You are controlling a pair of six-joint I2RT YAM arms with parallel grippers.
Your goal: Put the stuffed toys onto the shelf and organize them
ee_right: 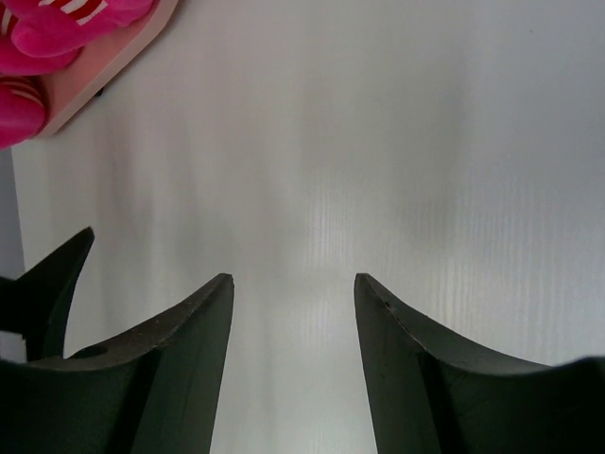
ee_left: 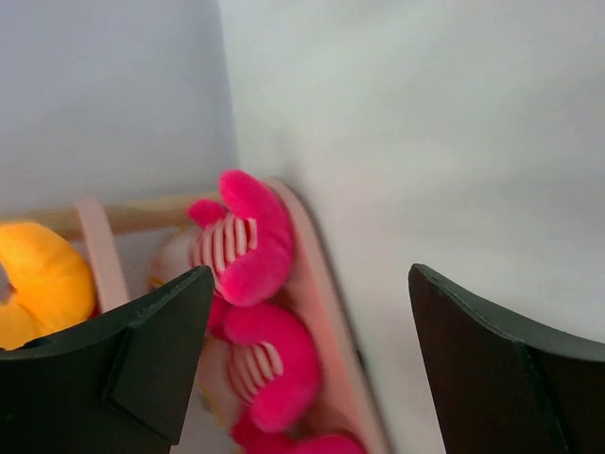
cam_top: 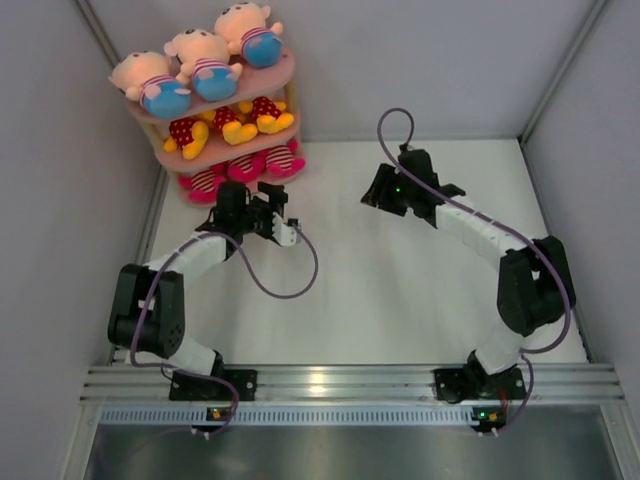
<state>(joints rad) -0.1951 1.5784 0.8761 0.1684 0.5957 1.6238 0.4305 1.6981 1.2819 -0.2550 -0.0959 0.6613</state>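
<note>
The pink three-tier shelf (cam_top: 288, 78) stands at the back left and carries the stuffed toys. Three peach boys in blue shorts (cam_top: 205, 62) lie on its top board, yellow bears (cam_top: 235, 122) on the middle one, pink striped dolls (cam_top: 245, 165) on the bottom one. My left gripper (cam_top: 275, 212) is open just in front of the bottom tier and holds nothing. The left wrist view shows its gripper (ee_left: 310, 274) wide open, with pink dolls (ee_left: 250, 246) beyond the left finger. My right gripper (cam_top: 375, 193) hovers over bare table at mid-right, and the right wrist view shows it (ee_right: 293, 279) open and empty.
Grey walls enclose the white table (cam_top: 420, 290) on the left, back and right. A yellow bear (ee_left: 43, 279) and the shelf's bottom board (ee_left: 317, 284) show in the left wrist view. The bottom board's corner (ee_right: 104, 66) with pink dolls (ee_right: 66, 19) fills the right wrist view's top left.
</note>
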